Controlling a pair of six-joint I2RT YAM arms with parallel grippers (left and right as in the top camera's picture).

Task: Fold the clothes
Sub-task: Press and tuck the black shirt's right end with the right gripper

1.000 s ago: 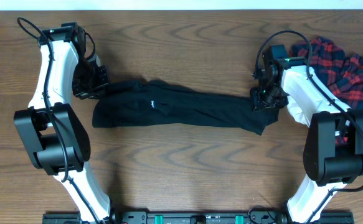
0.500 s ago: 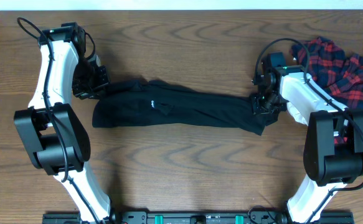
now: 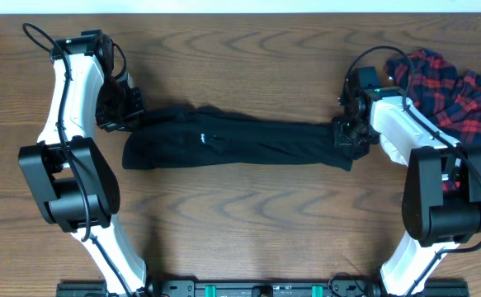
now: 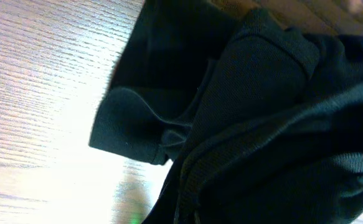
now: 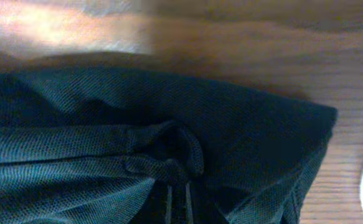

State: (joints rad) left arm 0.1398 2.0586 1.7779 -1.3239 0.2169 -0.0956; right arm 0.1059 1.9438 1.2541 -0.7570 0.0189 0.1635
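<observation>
A brown wood-grain desk [image 3: 248, 214] fills the overhead view. Across its middle lies a black shirt [image 3: 257, 144], drawn out into a long, narrow, wrinkled band running left to right. A small white logo [image 3: 200, 137] shows left of centre. The band's left end is broader and rounded, and its right end narrows to a corner. In the upper right of the frame a red-and-navy plaid garment [image 3: 463, 91] lies crumpled on the desk. It reaches the right edge and sits apart from the shirt.

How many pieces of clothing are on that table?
3: a black shirt stretched across the middle, and a red-and-navy plaid piece and a white piece bunched at the right. More may be hidden beyond the frame.
</observation>
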